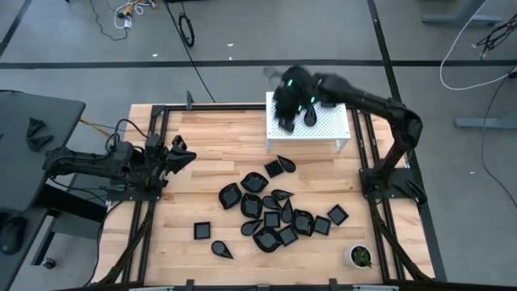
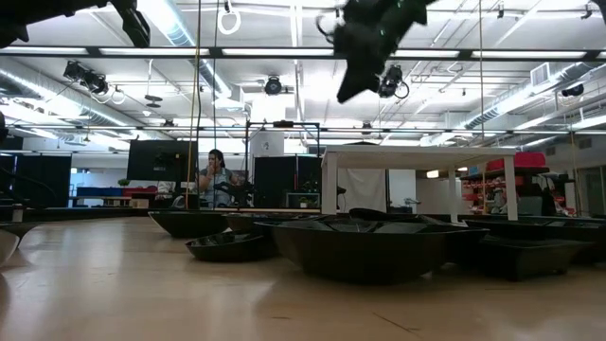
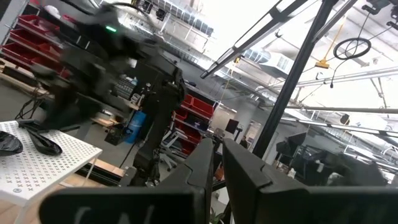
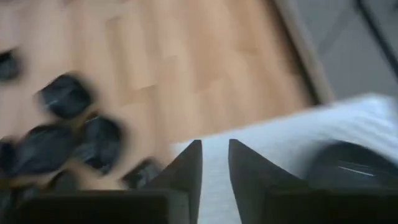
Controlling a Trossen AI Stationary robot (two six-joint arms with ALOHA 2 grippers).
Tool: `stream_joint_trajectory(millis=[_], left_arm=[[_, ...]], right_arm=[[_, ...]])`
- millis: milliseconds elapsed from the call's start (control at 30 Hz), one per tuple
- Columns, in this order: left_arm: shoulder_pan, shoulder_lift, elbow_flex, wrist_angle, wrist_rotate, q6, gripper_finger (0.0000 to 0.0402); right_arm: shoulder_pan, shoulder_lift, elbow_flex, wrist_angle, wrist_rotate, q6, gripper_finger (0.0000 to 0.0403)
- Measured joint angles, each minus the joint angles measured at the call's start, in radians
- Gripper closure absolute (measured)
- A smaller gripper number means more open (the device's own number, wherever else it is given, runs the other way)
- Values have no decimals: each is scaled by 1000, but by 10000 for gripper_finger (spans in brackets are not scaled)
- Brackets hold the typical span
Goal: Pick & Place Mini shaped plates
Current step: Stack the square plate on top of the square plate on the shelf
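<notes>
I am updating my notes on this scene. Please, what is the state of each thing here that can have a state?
Right gripper: above the white stand, holding nothing, fingers slightly apart.
Left gripper: parked at the table's left side, shut, empty.
White stand: upright, three plates on it.
Mini shaped plates: most in a loose pile on the table.
White cup: upright.

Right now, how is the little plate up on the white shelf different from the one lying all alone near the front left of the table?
The plate on the white shelf sits raised on the perforated white stand, under the right gripper; the lone teardrop plate lies on the bare wooden table. The shelf plate is at the table's back, the lone one at its front. Both are small, glossy black dishes.
</notes>
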Motion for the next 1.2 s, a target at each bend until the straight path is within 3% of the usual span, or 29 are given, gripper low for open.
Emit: stream_joint_trajectory(millis=[167,367,600,700,833,1200], left_arm=[[0,0,0,1,0,0,360],[0,0,0,0,0,0,360],[0,0,0,0,0,0,360],[0,0,0,0,0,0,360],[0,0,0,0,0,0,360],[0,0,0,0,0,0,360]], right_arm=[[237,0,-28,-38,71,51,353],[444,-1,-159,-93,97,247,377],[640,-5,-284,-406,95,683,394],[724,-27,-370,-455,53,863,394],[808,-99,-546,-392,-73,1016,371],[836,-406,-947,-72,-89,1413,300]])
